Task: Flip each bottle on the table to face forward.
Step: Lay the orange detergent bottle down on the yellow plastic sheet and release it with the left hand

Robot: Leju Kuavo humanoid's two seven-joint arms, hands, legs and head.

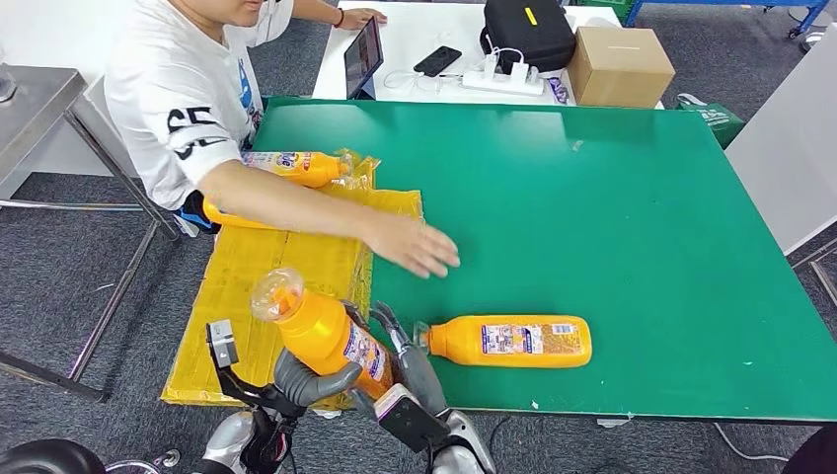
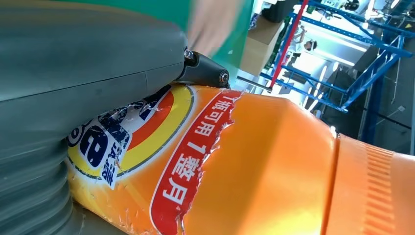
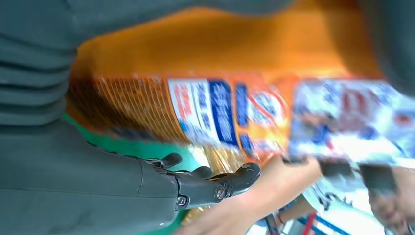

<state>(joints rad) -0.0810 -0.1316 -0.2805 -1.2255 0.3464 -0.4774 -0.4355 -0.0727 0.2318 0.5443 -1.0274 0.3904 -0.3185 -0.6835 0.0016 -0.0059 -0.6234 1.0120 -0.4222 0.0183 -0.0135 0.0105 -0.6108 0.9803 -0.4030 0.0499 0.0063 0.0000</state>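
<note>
1. Orange plastic detergent bottle (image 1: 326, 336), torn label, is clasped between my left hand (image 1: 308, 380) and right hand (image 1: 410, 370), lifted and tilted over the table's near edge.
2. Beside it, a second orange bottle (image 1: 511, 341) lies sideways on the green tabletop (image 1: 612, 197).
3. Beyond, a person's hand (image 1: 415, 245) reaches across.

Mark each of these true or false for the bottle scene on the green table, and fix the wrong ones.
1. The left hand holds an orange bottle lifted off the table. True.
2. A second bottle stands upright on the green table. False: it lies on its side.
3. A person's hand reaches over the table. True.
4. The cardboard box sits on the green table. False: it is on the white table behind.
5. A third bottle lies by the person's arm. True.
</note>
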